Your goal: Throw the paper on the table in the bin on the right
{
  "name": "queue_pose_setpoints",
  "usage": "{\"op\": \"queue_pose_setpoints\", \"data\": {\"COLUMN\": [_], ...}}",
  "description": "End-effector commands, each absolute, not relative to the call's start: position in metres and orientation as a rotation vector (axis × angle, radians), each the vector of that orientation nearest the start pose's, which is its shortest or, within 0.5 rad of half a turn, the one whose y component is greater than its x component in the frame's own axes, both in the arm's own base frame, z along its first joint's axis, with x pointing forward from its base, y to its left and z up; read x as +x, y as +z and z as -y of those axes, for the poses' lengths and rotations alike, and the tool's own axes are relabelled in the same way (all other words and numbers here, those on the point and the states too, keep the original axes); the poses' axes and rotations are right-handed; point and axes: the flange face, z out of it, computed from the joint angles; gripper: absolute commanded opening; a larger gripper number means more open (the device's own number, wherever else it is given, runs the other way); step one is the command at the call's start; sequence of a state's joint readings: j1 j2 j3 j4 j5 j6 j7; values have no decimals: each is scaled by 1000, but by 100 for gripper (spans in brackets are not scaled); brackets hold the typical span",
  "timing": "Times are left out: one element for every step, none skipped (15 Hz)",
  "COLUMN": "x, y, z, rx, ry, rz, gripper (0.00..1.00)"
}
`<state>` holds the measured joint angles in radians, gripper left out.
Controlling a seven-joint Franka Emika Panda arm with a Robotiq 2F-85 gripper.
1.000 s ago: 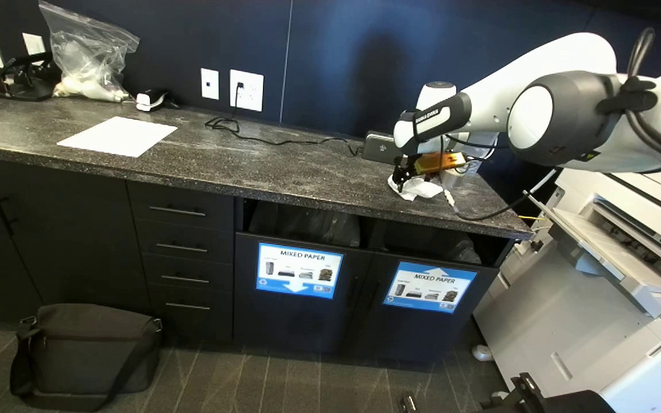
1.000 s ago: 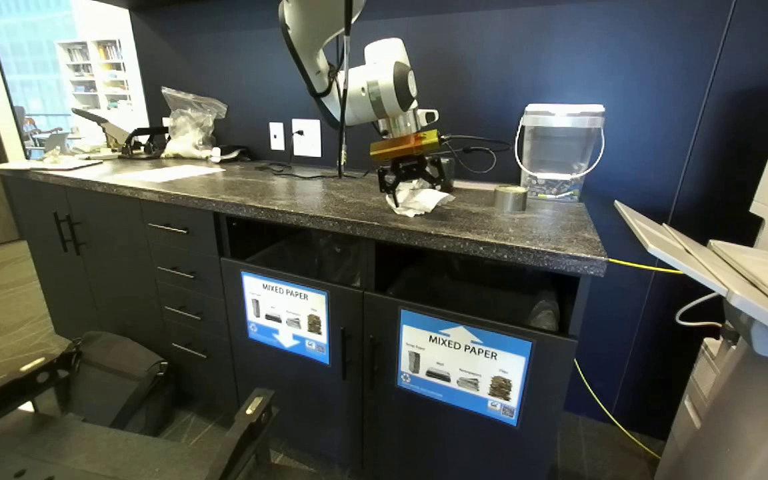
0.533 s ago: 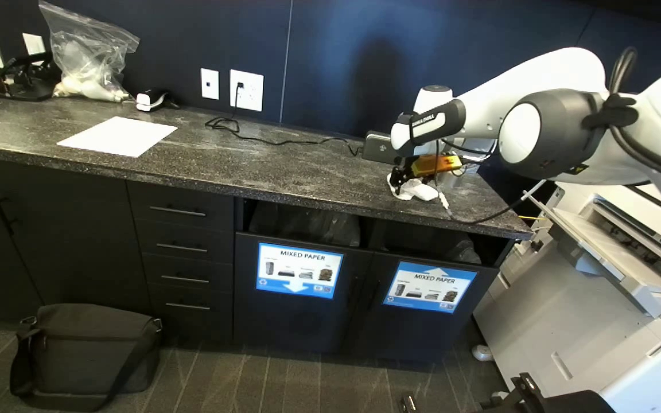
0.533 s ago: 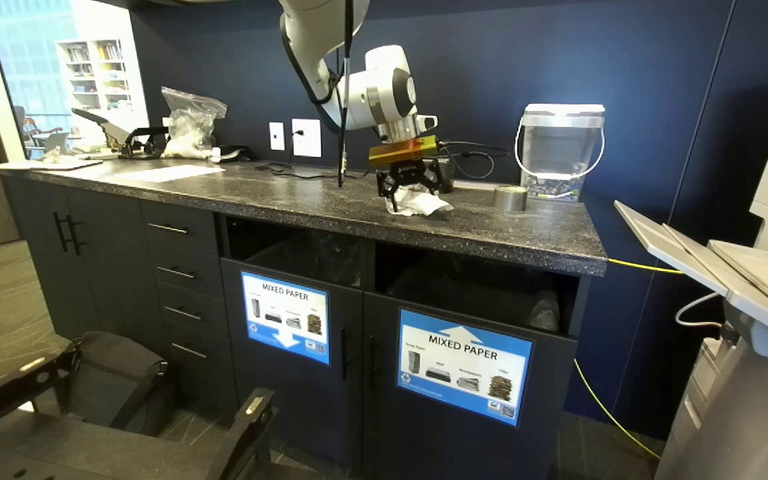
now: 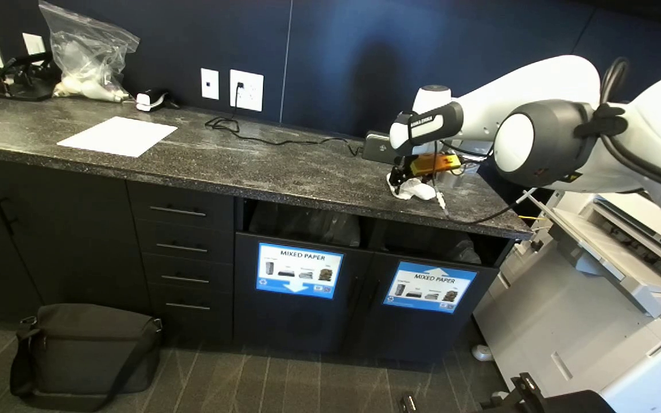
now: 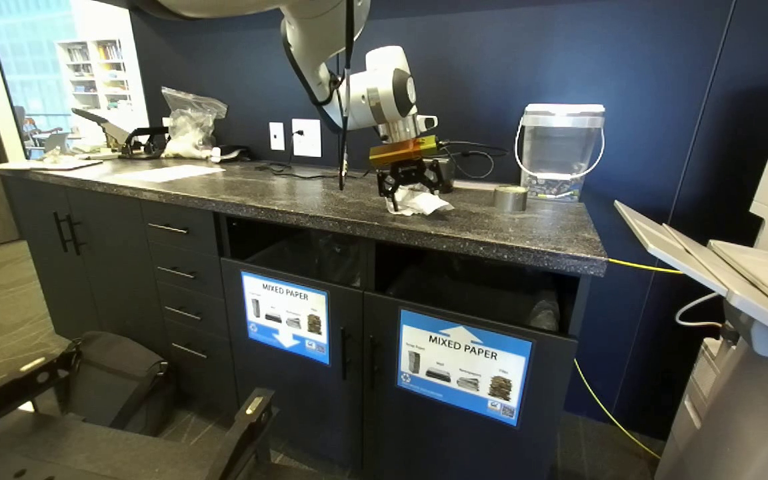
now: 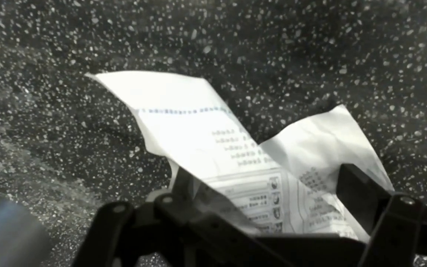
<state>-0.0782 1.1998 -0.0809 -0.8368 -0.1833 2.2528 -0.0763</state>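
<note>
In an exterior view, a pale link of the arm [image 6: 224, 7] had come down into the top of the frame, left of centre, since a second earlier. The gripper [image 6: 419, 196] sat a little lower too, and the right-hand flap of the paper [image 6: 424, 203] had sunk slightly. The paper, a crumpled white wad, lay at mid-frame on the table [image 6: 291, 190], under the gripper. The tabletop was dark grey stone, finely flecked, with a thick front edge. At the lower right was the bin [image 6: 454, 443], flat-fronted and black, its blue-and-white label [image 6: 464, 363] wide and rectangular. Right of the paper stood a short grey roll [image 6: 511, 199] and a clear bucket [image 6: 561, 150] with a pale lid and thin handle.

In an exterior view, the arm's dark grey elbow [image 5: 557, 137] had dropped and shifted leftward at the right of the frame, the white shells beside it smooth and rounded. The sheet [image 5: 118, 136], flat and straight-edged, and the wrinkled clear bag [image 5: 89, 63] lay unchanged at the upper left; a soft black satchel [image 5: 92, 350] slumped at the lower left.

In the wrist view, the paper filled the centre: a printed strip curled toward the upper left, with a rippled fold rising to its right. The jaws stood apart near the bottom of the frame, the paper between them. The blocky black fingers [image 7: 360, 196] overlapped it, one before the fold, one partly behind the strip; whether either pressed on it could not be told.
</note>
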Motion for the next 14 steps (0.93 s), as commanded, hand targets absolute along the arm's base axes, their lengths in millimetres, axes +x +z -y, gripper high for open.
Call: {"op": "queue_pose_setpoints", "data": {"x": [813, 814, 814, 814, 814, 813, 812, 811, 808, 805, 802, 799, 795, 792], "y": [191, 191, 192, 194, 194, 194, 194, 194, 194, 195, 195, 194, 194, 194], "z": [106, 106, 106, 106, 106, 105, 105, 105, 104, 104, 103, 103, 102, 101], "rx": [-3348, -3349, -3350, -3350, -3352, -3356, -3359, -3369, -3377, -3375, -3374, -3370, -3365, -3361], "ry": [-341, -340, -338, -333, -327, -308, -292, -260, -208, -150, -97, -35, 24, 76], "rz": [134, 133, 130, 127, 127, 123, 120, 111, 103, 103, 99, 105, 111, 114], "gripper": [74, 66, 58, 49, 42, 35, 27, 21, 19, 17, 16, 13, 18, 19]}}
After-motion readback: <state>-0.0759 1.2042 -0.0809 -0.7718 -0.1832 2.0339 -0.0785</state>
